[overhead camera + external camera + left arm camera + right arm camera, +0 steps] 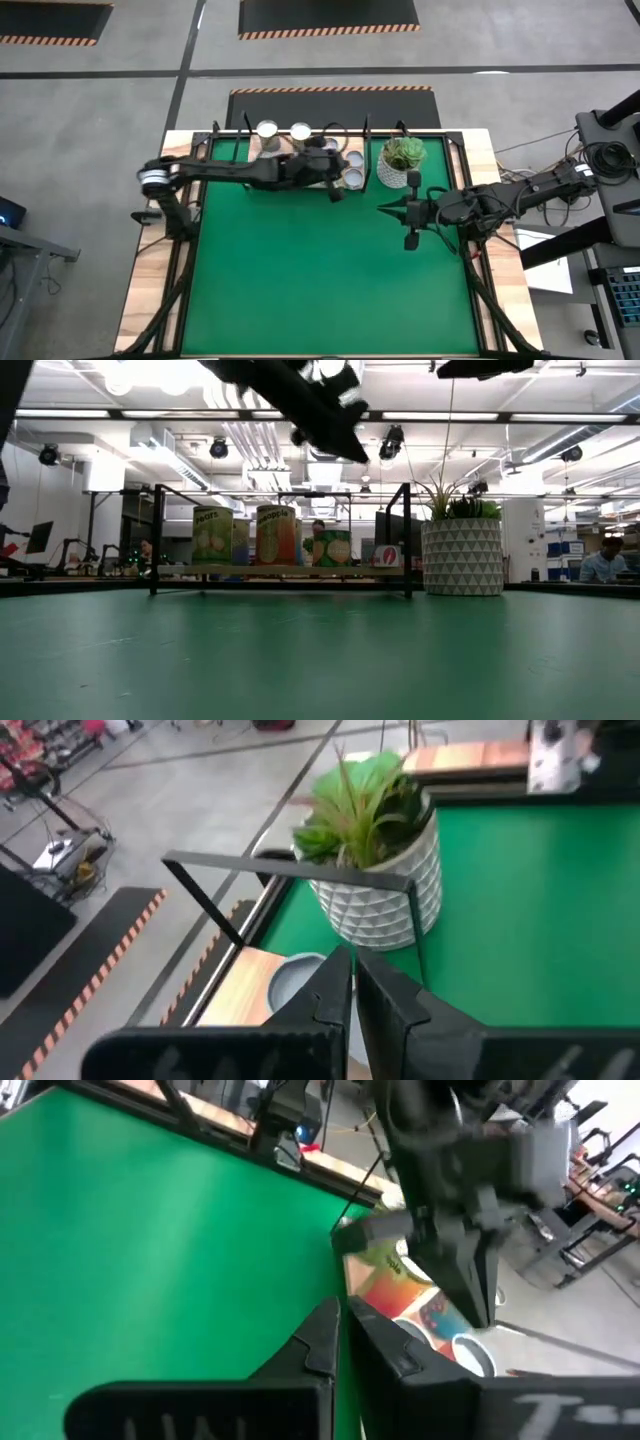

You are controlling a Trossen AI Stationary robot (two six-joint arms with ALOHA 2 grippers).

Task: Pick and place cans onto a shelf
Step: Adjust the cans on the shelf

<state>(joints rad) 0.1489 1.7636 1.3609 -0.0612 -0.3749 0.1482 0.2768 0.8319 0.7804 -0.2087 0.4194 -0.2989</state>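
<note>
The shelf (180, 569) stands at the table's far edge with several cans on it. Two cans (267, 130) (300, 130) sit at its far side and two more (355, 158) (352, 179) at its right end. In the low view I see green-labelled cans (212, 535) (333, 547) and an orange one (275, 535). My left gripper (338, 192) (352, 955) is shut and empty, hovering above the shelf's right end, over a silver can top (298, 978). My right gripper (382, 208) (340, 1308) is shut and empty, in the air near the plant, pointing toward the table's left.
A white patterned pot with a green plant (403, 162) (462, 555) stands just right of the shelf, between the two grippers. The green mat (320, 280) covers most of the table. The shelf's black wire frame (290, 870) rises above the board.
</note>
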